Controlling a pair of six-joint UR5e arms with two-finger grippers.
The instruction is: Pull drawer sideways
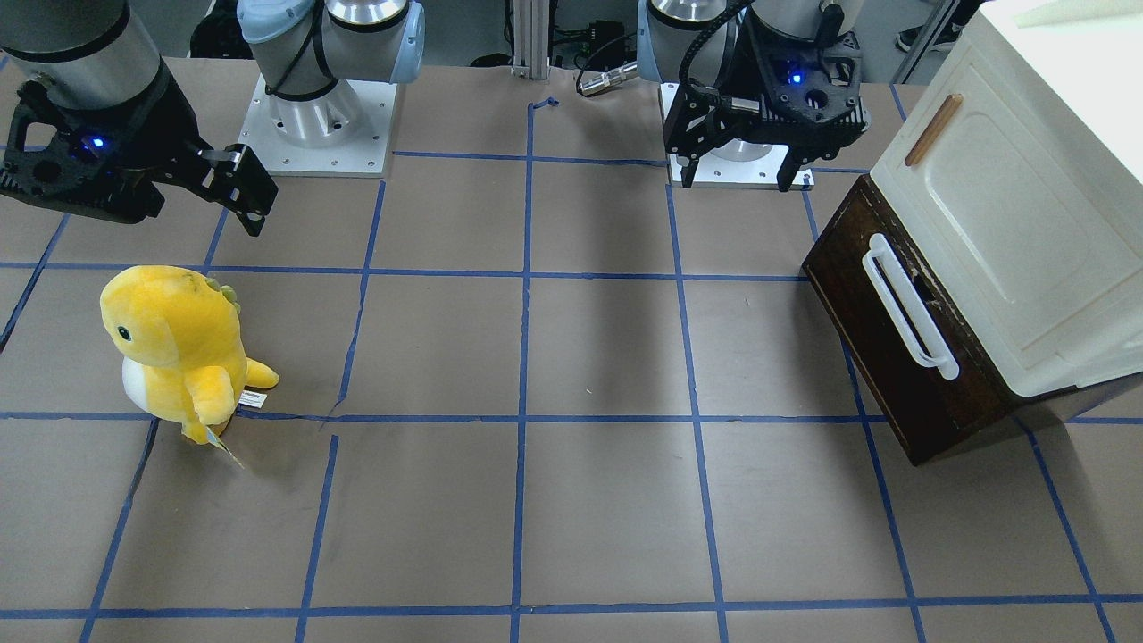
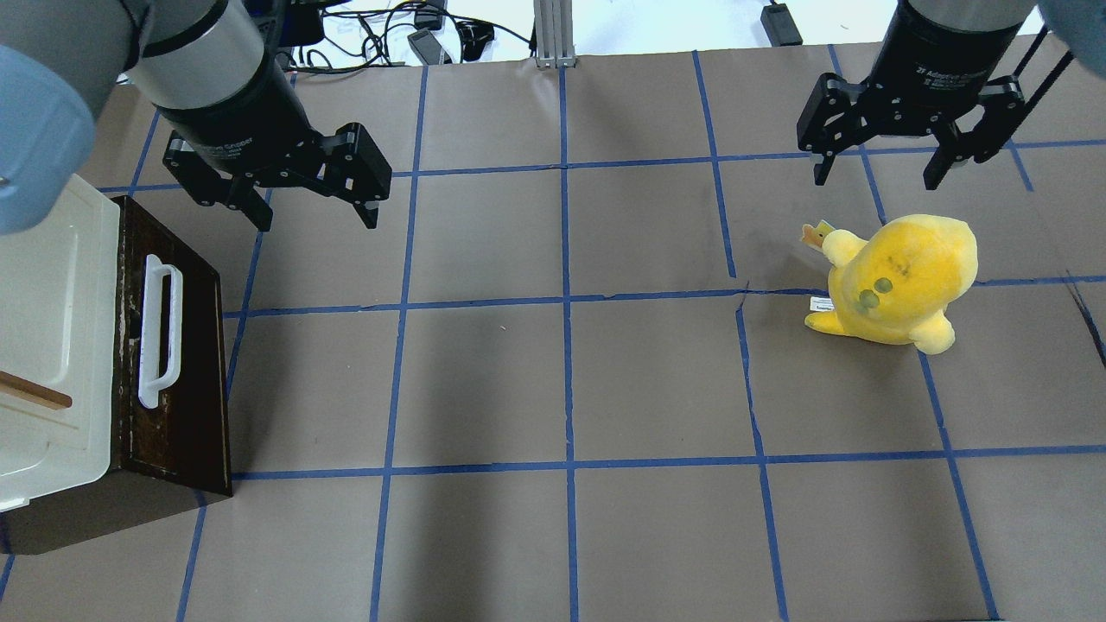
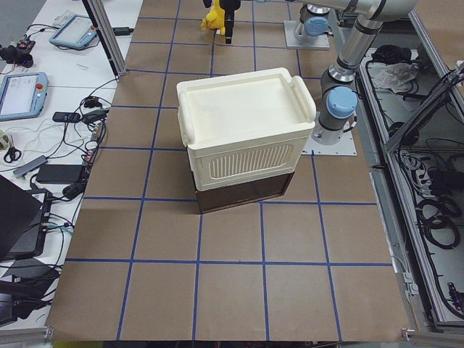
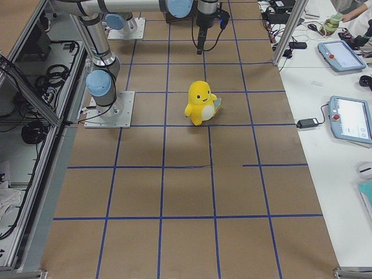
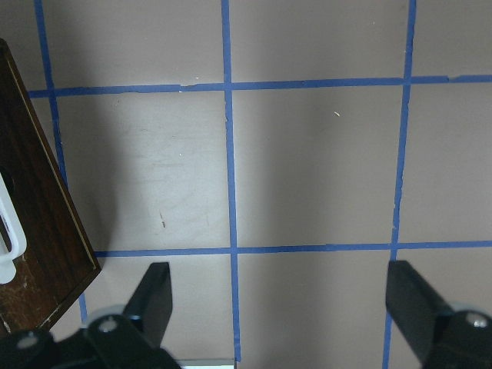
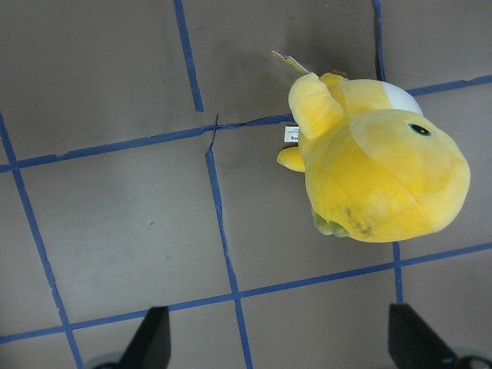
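Observation:
The drawer (image 2: 177, 371) has a dark brown wood front and a long white bar handle (image 2: 161, 330). It sits shut at the bottom of a cream cabinet (image 2: 47, 328) at the table's left end, and also shows in the front-facing view (image 1: 880, 353) and at the left wrist view's left edge (image 5: 38, 223). My left gripper (image 2: 313, 212) hangs open and empty above the table, beyond and beside the drawer's far corner (image 1: 739, 179). My right gripper (image 2: 877, 168) is open and empty, high above the far right.
A yellow plush dinosaur (image 2: 903, 281) stands on the right side of the table, just below my right gripper; it also shows in the right wrist view (image 6: 380, 165). The cabinet door carries a small tan wooden handle (image 1: 933, 129). Blue tape lines grid the brown table.

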